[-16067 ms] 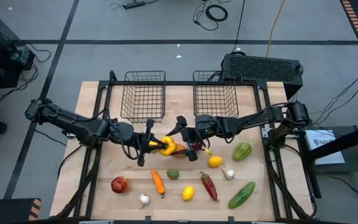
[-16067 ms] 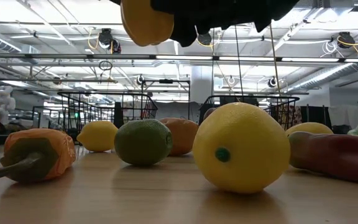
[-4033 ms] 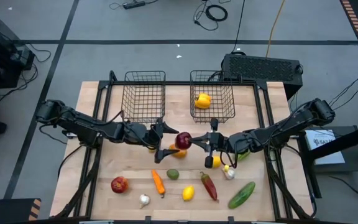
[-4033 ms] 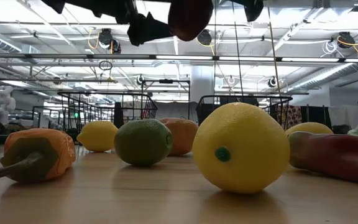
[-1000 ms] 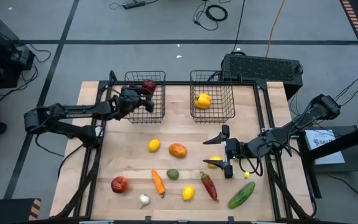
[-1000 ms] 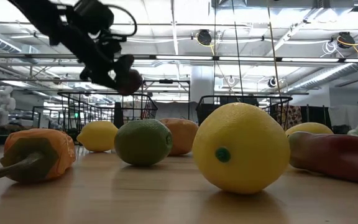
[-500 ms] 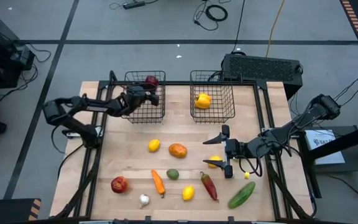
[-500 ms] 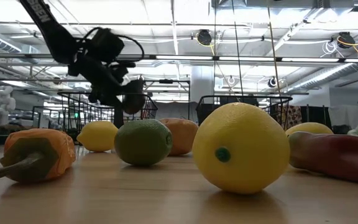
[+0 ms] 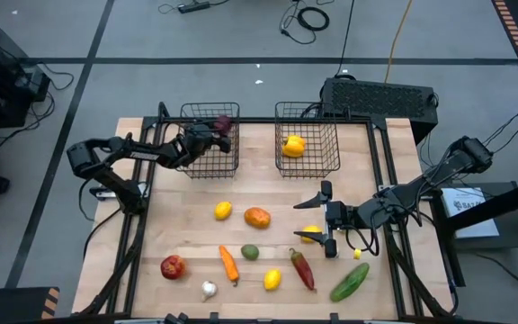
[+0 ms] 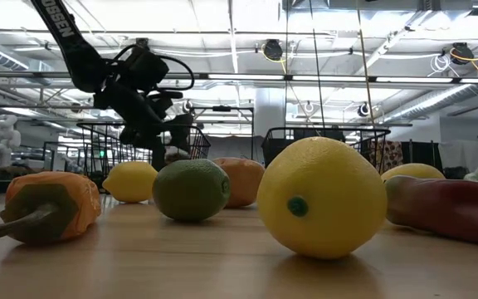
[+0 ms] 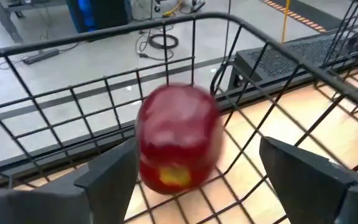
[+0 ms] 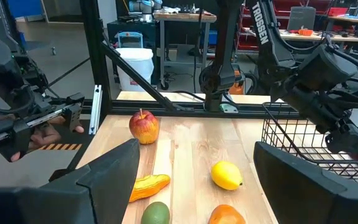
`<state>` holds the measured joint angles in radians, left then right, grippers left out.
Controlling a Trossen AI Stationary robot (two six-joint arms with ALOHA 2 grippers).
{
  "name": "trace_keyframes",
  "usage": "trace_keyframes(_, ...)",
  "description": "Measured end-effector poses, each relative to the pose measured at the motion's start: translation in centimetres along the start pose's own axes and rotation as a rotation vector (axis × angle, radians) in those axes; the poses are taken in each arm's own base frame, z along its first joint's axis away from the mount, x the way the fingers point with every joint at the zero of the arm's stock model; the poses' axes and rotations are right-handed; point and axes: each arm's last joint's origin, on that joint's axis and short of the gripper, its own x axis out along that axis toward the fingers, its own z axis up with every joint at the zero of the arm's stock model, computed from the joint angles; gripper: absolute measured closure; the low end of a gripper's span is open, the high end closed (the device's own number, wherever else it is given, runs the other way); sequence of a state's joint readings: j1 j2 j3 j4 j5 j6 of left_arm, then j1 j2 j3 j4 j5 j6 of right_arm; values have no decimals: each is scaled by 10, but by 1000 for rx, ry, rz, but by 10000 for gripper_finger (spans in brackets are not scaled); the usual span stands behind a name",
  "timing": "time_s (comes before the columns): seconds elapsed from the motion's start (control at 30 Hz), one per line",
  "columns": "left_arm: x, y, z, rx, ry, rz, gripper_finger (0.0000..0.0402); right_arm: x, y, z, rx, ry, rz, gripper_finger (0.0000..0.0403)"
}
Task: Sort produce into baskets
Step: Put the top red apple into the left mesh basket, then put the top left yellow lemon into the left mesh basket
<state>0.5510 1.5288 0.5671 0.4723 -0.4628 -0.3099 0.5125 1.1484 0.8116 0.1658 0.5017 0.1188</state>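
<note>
My left gripper [image 9: 214, 135] is open over the left wire basket [image 9: 209, 106], inside its rim. A dark red fruit [image 11: 179, 140] shows blurred between the spread fingers. My right gripper [image 9: 317, 214] is open and empty high over the table's right half, by a yellow lemon [image 9: 310, 232]. A yellow pepper [image 9: 292, 144] lies in the right basket [image 9: 308, 105]. On the table lie a lemon [image 9: 224, 211], an orange fruit [image 9: 257, 217], a lime [image 9: 251, 252], an orange pepper and a red apple [image 9: 173, 266].
Near the front edge lie a garlic [image 9: 209, 290], another lemon [image 9: 272, 279], a red chilli [image 9: 301, 268] and a cucumber [image 9: 350, 281]. Both baskets stand side by side at the table's far edge. Black frame rails [image 9: 142, 207] run along the left and right sides.
My left gripper has gone toward the table's far edge and down into the left basket with the dark red fruit. It has let go, and the fruit now shows below the fingers, dropping into the basket.
</note>
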Motion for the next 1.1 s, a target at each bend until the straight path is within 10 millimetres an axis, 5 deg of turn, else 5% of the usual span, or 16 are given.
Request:
trace_keyframes(0.37, -19, -6, 20, -34, -53, -166, 66, 0, 0, -4, 16, 35, -4, 96)
trace_keyframes(0.73, -122, -10, 67, -9, -249, -442, 66, 1, -1, -16, 118, 136, -26, 96)
trace_keyframes(1.1, -199, -46, 33, 277, -108, -998, 66, 39, 12, -60, 132, 250, -83, 96)
